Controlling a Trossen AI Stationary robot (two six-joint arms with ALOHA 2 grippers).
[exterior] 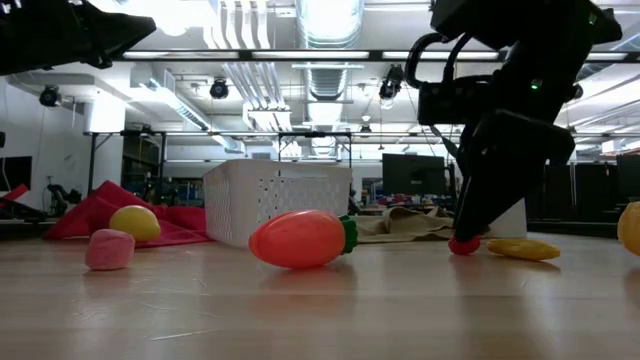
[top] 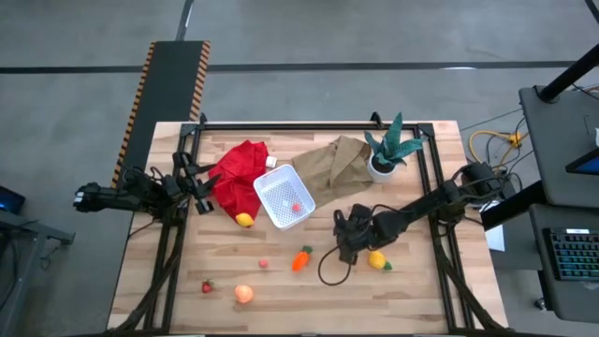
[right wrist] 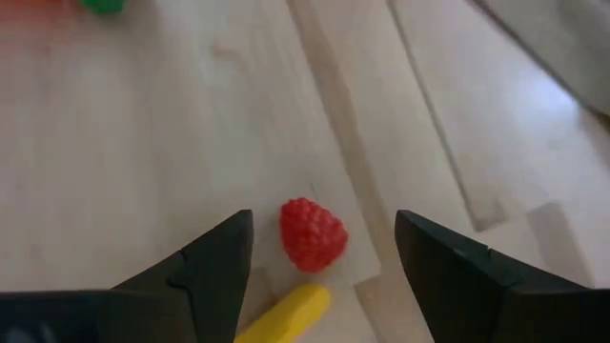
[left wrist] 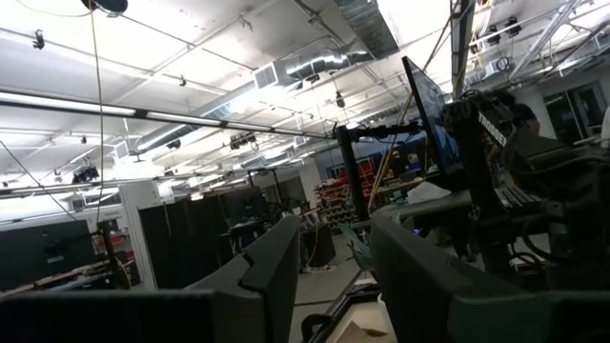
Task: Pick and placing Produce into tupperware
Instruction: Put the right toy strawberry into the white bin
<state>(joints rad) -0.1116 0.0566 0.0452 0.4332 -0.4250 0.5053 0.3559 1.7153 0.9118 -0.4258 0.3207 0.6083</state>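
On my surface [top: 412,290], the tupperware [top: 284,197] sits mid-back holding a red berry. My right hand [right wrist: 322,250] hangs spread over a raspberry [right wrist: 312,233] beside a long yellow item. My left hand [top: 195,180] waits open at the left edge.

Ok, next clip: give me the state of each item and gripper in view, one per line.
right gripper: open, low over the table, fingers either side of the raspberry
raspberry: on the table, not gripped
left gripper: open, raised by the red cloth
tupperware: lidless, one red item inside
carrot: lying on the table
lemon: at the cloth's edge
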